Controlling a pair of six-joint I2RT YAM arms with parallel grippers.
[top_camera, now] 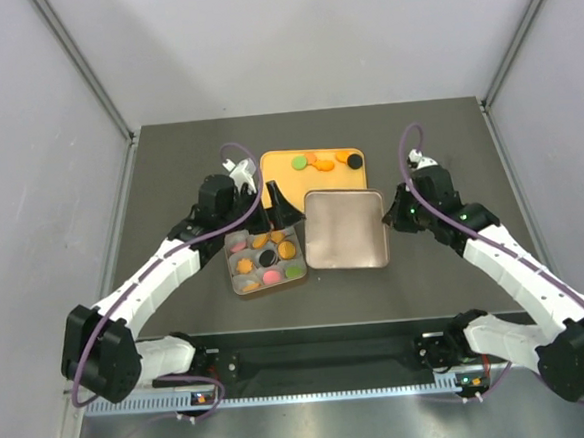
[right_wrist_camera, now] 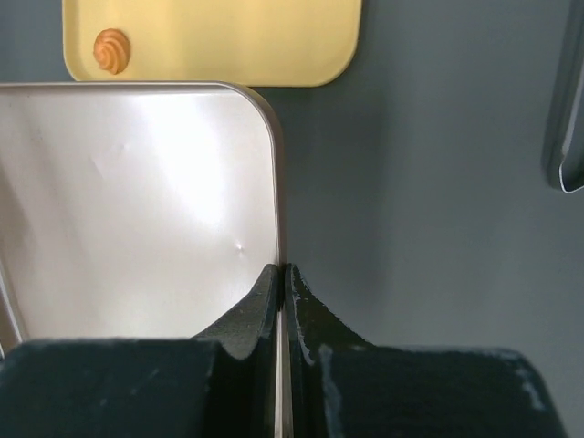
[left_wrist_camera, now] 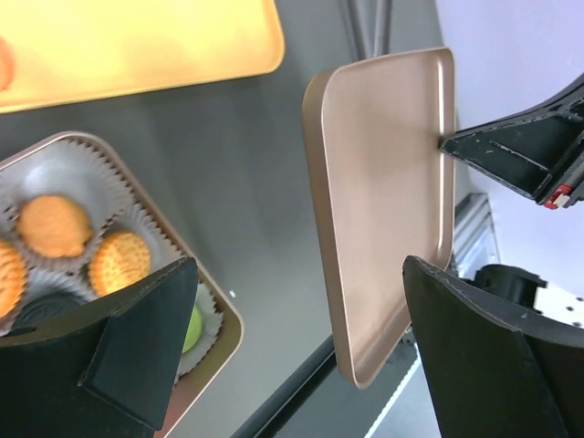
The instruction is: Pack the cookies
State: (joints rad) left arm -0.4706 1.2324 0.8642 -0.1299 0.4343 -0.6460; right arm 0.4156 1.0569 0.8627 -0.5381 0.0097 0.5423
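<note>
Right now your right end effector is clamped shut on the rim of the flat rose-gold metal lid. Your left end effector stands wide open, with the small round cookies in the square rose-gold tin just beside it.

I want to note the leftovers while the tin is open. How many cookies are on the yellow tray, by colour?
On the yellow tray:
green cookie: 1
orange cookies: 3
black cookie: 1
Total: 5
</note>
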